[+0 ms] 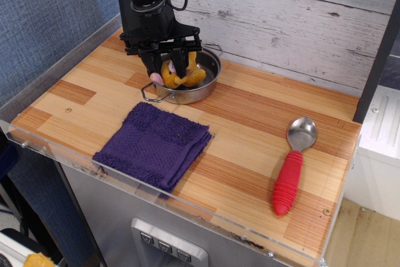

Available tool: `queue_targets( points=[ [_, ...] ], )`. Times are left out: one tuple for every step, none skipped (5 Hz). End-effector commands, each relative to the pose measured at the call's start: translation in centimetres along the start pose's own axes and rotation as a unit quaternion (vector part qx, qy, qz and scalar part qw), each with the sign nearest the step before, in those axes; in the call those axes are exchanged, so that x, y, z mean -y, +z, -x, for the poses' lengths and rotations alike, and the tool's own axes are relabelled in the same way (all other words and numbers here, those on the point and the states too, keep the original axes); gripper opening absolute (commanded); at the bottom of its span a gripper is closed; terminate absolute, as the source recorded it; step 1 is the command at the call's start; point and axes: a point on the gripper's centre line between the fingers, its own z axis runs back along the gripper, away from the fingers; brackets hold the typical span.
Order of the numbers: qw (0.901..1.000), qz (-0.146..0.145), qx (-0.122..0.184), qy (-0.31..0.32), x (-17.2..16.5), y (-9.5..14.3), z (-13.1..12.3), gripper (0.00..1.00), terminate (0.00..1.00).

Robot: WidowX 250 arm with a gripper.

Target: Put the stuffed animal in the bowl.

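Gripper (166, 65) is down low over the bowl (209, 82) at the back left of the wooden counter (250, 129), black fingers (150, 62) pointing straight down with the stuffed animal (177, 74) pinched between them; jaws look clamped on the plush, one finger either side of its yellow-orange body; the toy sits inside the bowl's rim, though I can't tell if its underside is actually touching the steel bottom; a pink bit of it pokes out over the near left edge of the bowl, right by the wire loop handle (149, 94); bowl itself is shiny steel, shallow, with a second loop handle at the back near the whitewashed plank wall (300, 23); just in front of the bowl, not touching it, there's a folded purple towel (153, 146) lying flat; way over on the right side, well apart from all that, a spoon (292, 164) with a red ribbed handle lies with its metal scoop pointing toward the wall.
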Motion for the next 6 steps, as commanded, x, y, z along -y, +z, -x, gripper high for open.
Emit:
queue_targets(
  points=[
    [0.9999, 0.001, 0.013, -0.004, 0.8, 1.4, -0.4, 1.00, 0.00],
    [0.9999, 0.000, 0.012, -0.008, 1.2, 1.6, -0.1, 1.00, 0.00],
    [0.9999, 0.000, 0.012, -0.008, 1.4, 1.8, 0.1, 1.00, 0.00],
    [0.9997, 0.003, 0.023, -0.005, 1.6, 3.2, -0.3, 1.00, 0.00],
    [0.9990, 0.007, 0.044, -0.003, 1.8, 5.5, -1.0, 1.00, 0.00],
    [0.9967, 0.017, 0.079, 0.000, 2.3, 8.4, -1.3, 1.00, 0.00]
  ],
)
